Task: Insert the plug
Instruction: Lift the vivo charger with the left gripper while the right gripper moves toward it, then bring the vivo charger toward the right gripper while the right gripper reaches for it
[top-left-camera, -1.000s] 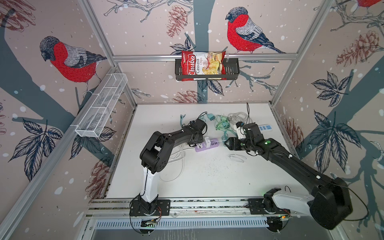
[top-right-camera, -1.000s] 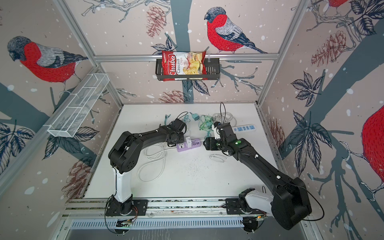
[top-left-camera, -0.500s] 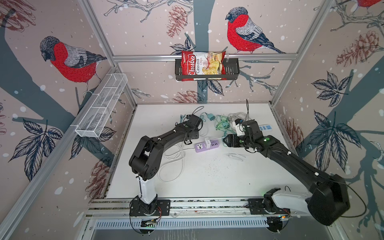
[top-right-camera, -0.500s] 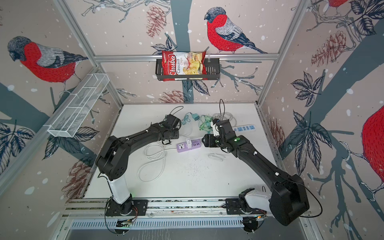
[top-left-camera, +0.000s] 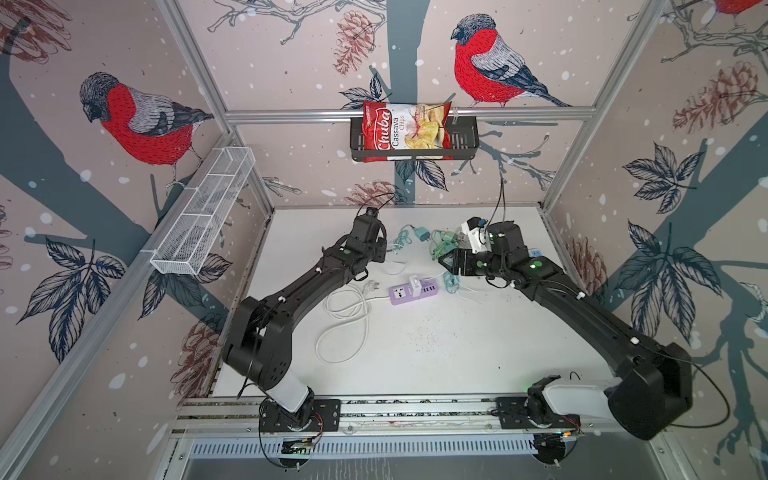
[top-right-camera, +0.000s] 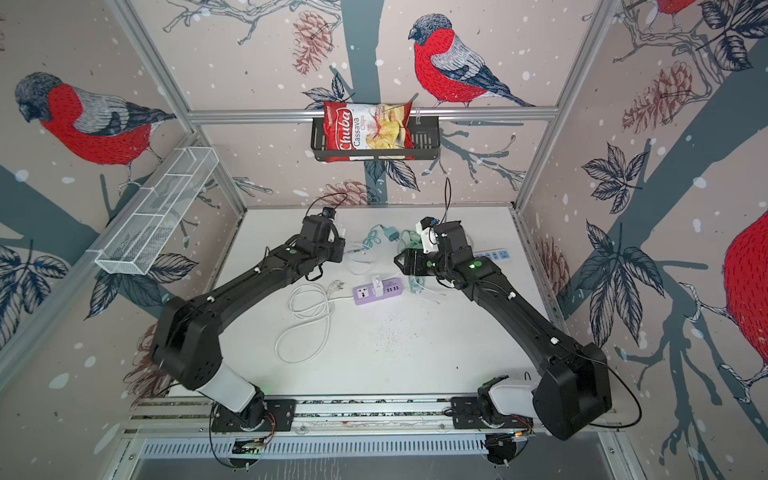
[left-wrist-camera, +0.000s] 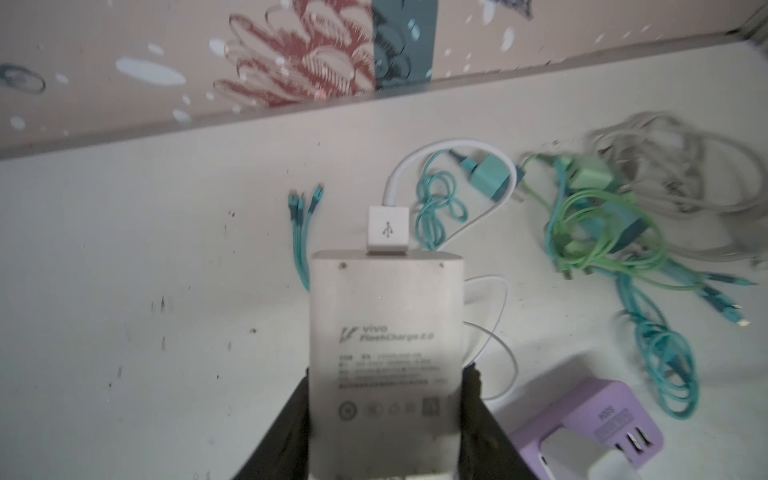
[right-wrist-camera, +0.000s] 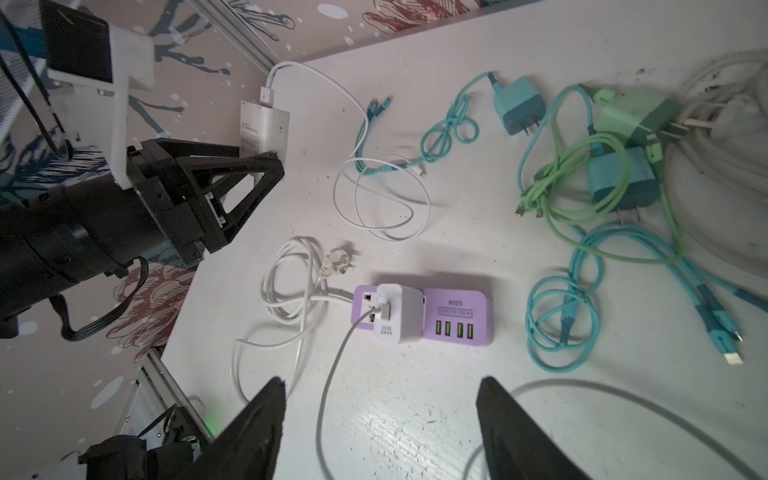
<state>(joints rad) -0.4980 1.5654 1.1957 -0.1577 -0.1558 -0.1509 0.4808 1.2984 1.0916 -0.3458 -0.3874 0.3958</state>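
Observation:
My left gripper (left-wrist-camera: 388, 372) is shut on a flat white charger plug (left-wrist-camera: 386, 316) with a white USB cable (left-wrist-camera: 387, 230) in its far end. It holds the plug in the air toward the back wall, away from the purple power strip (top-left-camera: 413, 291) (top-right-camera: 377, 289) lying mid-table. The right wrist view shows this plug (right-wrist-camera: 264, 126) between the left gripper's fingers (right-wrist-camera: 266, 162). A white cube adapter (right-wrist-camera: 401, 307) sits in the strip (right-wrist-camera: 453, 316). My right gripper (right-wrist-camera: 380, 386) is open and empty above the table beside the strip, right of it in a top view (top-left-camera: 446, 262).
A tangle of teal and green cables with chargers (right-wrist-camera: 602, 174) lies at the back right, beside grey cords (right-wrist-camera: 731, 137). The strip's own white cord and loose plug (right-wrist-camera: 336, 259) coil to its left. A wall basket holds a chips bag (top-left-camera: 405, 131).
My left gripper has pulled back from the power strip toward the rear wall, carrying the white plug. The right gripper has drifted slightly backward and stayed open.

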